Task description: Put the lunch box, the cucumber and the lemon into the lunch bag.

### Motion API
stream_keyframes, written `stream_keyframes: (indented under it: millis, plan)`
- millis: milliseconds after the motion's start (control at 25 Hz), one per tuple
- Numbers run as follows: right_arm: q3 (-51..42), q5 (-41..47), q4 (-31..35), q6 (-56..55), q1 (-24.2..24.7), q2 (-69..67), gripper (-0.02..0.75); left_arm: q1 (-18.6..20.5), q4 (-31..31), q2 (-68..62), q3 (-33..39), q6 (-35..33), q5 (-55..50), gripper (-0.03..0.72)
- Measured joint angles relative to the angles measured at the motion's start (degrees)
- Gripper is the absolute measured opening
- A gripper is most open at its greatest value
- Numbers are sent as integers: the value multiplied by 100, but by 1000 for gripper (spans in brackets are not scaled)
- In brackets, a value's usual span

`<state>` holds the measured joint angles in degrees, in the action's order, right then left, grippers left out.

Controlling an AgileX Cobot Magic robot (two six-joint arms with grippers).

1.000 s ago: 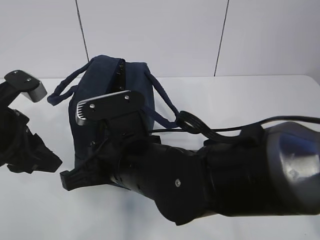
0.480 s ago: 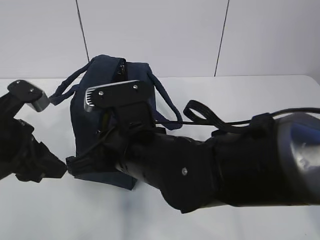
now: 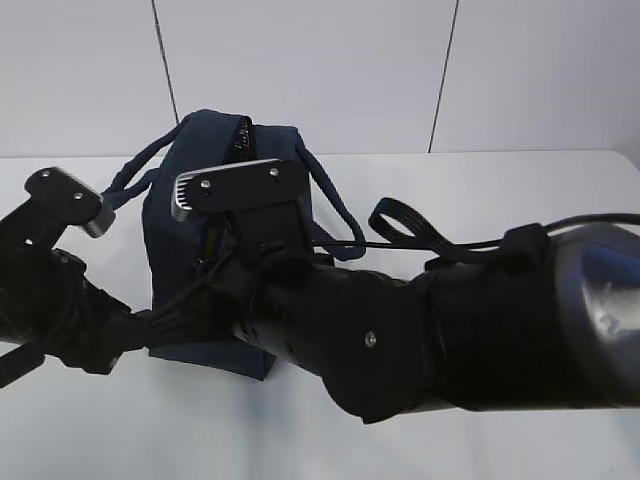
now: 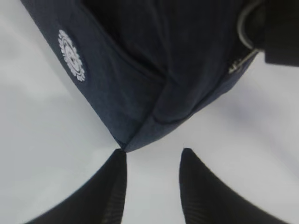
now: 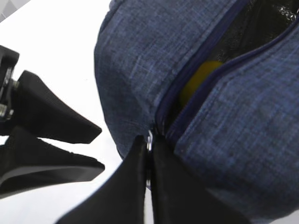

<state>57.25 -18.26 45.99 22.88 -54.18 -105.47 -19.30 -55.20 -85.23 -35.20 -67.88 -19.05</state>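
My left fingers, parted and empty, have closed in on the lunch bag's lower corner near the table's left edge, while my right fingers pinch its zipper pull, the lemon already inside.

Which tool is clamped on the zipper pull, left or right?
The right tool: shut on the metal zipper pull at the lunch bag opening. The left tool stands open at the bag's corner, holding nothing.

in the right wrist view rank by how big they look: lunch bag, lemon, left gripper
1. lunch bag, fills most of the frame
2. left gripper, large partly from nearness to the camera
3. lemon, only a yellow sliver shows through the zipper gap
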Motion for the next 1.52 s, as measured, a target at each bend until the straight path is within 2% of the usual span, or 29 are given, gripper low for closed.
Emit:
stream_keyframes:
  millis: [280, 720, 800, 880, 960, 1040, 1520]
  plan:
    - [0, 0, 0, 0, 0, 0, -13, -152, -400, -3, 0, -206, 167, 275]
    - [0, 0, 13, 0, 0, 46, -13, -152, -2782, -463, 4, -2465, 102, 272]
    - [0, 0, 13, 0, 0, 46, -13, -152, -3147, -489, 13, -2836, 90, 238]
    - [0, 0, 15, 0, 0, 46, -13, -152, -3463, -549, 13, -3095, 90, 158]
    - [0, 0, 15, 0, 0, 46, -13, -152, -3618, -605, 13, -3243, 80, 68]
    - [0, 0, 15, 0, 0, 46, -13, -152, -3689, -661, 13, -3297, 80, 20]
    - [0, -111, 25, 4, 0, 237, -13, -152, -3797, -689, 13, -3320, 11, 2]
